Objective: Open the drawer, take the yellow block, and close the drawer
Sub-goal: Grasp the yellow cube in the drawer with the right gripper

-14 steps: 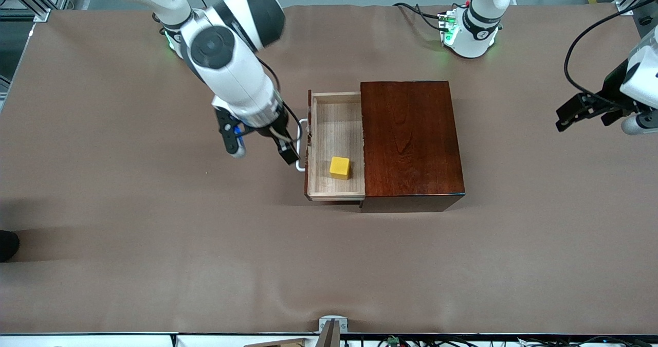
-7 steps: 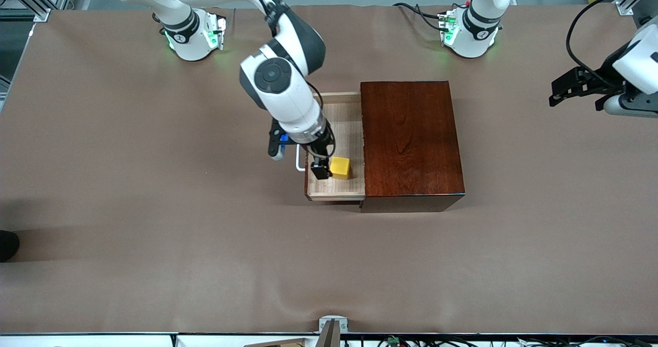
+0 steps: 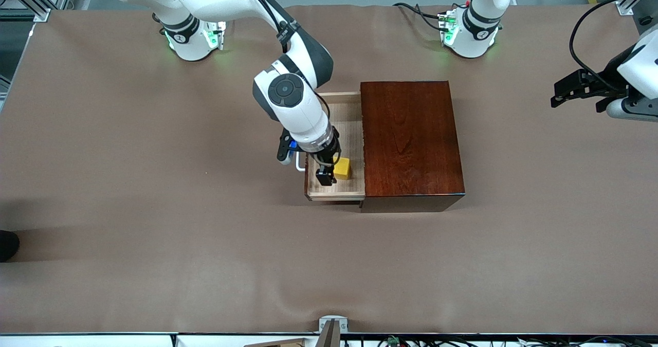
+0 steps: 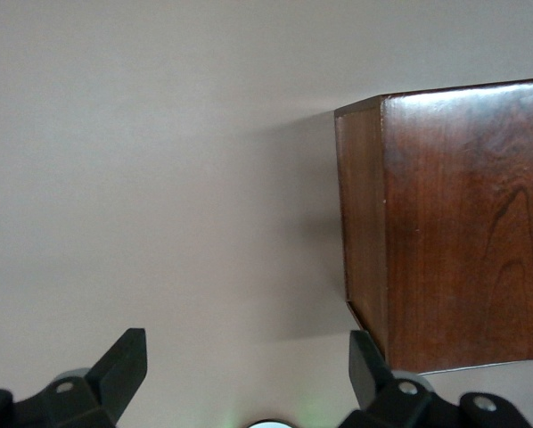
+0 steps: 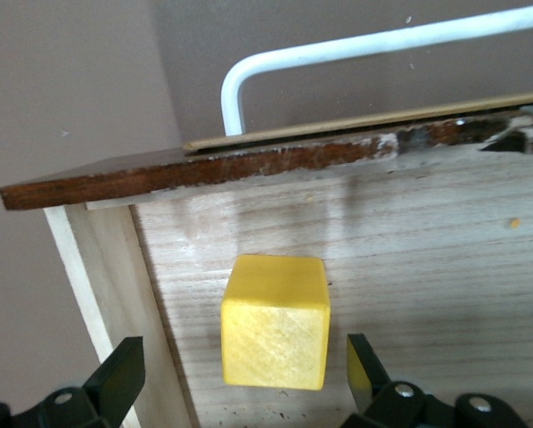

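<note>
The drawer (image 3: 347,126) is pulled out of the dark reddish-brown box (image 3: 408,139) toward the right arm's end of the table, with its white handle (image 3: 299,164) at the front. The yellow block (image 3: 343,168) sits on the drawer floor near the corner closest to the front camera. My right gripper (image 3: 331,173) is open and down in the drawer. In the right wrist view its fingertips (image 5: 119,374) stand on either side of the block (image 5: 275,321), apart from it, with the handle (image 5: 338,53) showing too. My left gripper (image 3: 576,87) is open and empty, waiting past the box.
The brown table cover (image 3: 205,244) lies bare around the box. The left wrist view shows the box (image 4: 454,223) and table past my left gripper (image 4: 246,361). The drawer's front panel (image 5: 249,165) and side wall (image 5: 88,267) are close to my right gripper (image 5: 244,370).
My right gripper moved from beside the handle to over the drawer and came down around the yellow block. The left arm lifted slightly. The drawer and block stayed put.
</note>
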